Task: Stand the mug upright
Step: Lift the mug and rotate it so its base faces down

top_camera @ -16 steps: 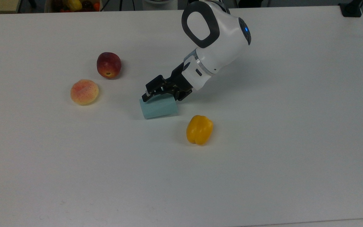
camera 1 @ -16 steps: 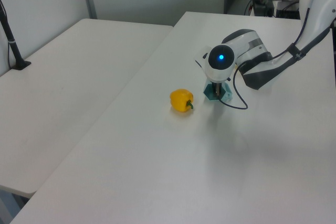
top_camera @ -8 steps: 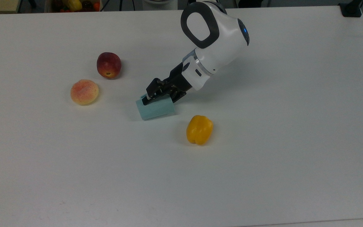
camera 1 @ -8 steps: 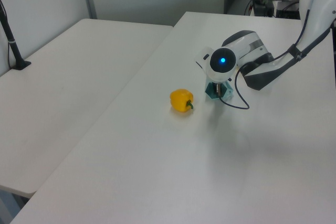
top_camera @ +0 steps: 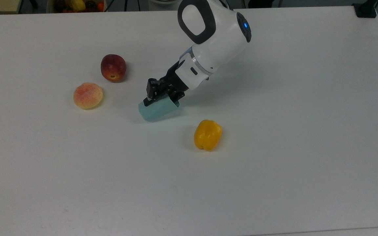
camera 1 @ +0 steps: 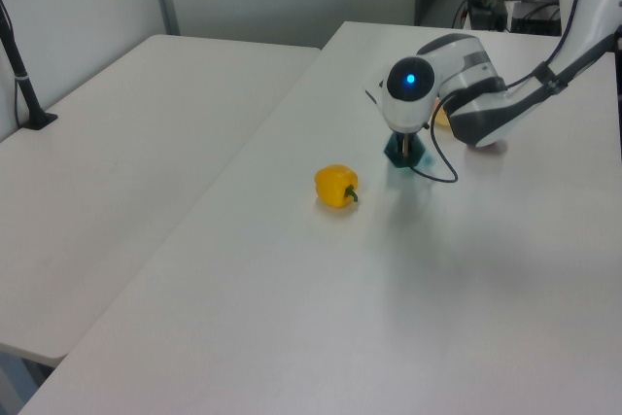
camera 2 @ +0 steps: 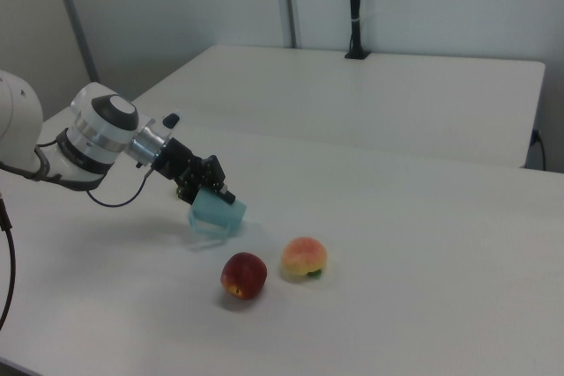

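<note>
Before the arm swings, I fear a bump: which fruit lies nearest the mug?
The yellow pepper, alone on the top view's lower right of the mug. The red apple and peach lie farther off.

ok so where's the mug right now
In the top view the mug sits near the table's middle, tilted in the gripper, with the yellow pepper to the top view's lower right and the peach to the left.

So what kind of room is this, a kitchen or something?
More likely a lab or office workroom: a robot arm's claw works on a mug among fruit on plain white tables, with partition panels behind.
</note>
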`<state>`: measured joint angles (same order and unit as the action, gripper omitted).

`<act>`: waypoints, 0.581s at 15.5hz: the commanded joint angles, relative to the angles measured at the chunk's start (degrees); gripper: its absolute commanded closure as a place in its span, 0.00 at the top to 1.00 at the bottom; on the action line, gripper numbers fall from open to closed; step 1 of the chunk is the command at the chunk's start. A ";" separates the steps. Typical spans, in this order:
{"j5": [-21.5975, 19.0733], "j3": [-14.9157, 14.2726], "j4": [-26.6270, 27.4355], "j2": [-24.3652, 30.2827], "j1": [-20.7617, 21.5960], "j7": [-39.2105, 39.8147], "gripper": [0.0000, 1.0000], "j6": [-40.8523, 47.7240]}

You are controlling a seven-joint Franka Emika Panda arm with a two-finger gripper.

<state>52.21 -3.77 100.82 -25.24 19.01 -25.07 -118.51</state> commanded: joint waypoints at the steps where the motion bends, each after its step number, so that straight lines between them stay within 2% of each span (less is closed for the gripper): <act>1: -6.40 -0.10 1.75 2.99 -0.81 5.98 0.00 -1.64; 3: -10.00 -0.01 1.84 5.01 -1.34 9.93 0.00 -1.55; 7: -25.10 -0.10 1.75 9.76 -4.06 22.15 0.00 -1.12; 9: -30.29 -0.01 1.93 11.87 -6.08 27.24 0.00 -1.11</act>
<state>29.11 -3.78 100.69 -17.72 15.23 -5.38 -118.53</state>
